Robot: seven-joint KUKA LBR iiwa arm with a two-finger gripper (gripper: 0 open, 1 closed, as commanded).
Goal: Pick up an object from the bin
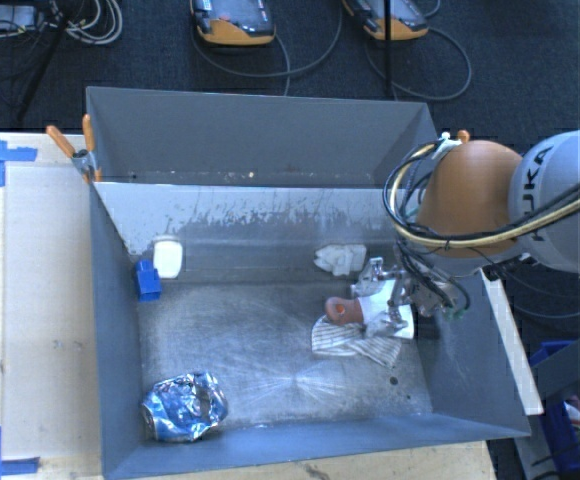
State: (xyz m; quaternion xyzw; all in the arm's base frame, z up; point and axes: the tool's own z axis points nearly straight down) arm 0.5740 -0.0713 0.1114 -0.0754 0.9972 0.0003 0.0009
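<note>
Pincer [390, 313] sits low in the grey bin [270, 148]; the arm enters from camera-right. Pincer state: cannot tell whether apart or together, as its own hardware masks it.

Nearest thing is a striped grey-white cloth [352, 340], rumpled flat. It lies under the pincer and runs out to its camera-left, long axis roughly left-right. A small reddish-brown piece [345, 310] lies just camera-left of the pincer, at the cloth's upper edge. A white crumpled wad [340, 258] is near, up-left.

Judgement: the cloth's bulk lies camera-left of the pincer, so a pick would need a slight shift that way before closing.

A blue foil wrapper [183, 408] lies well apart, down-left.
</note>
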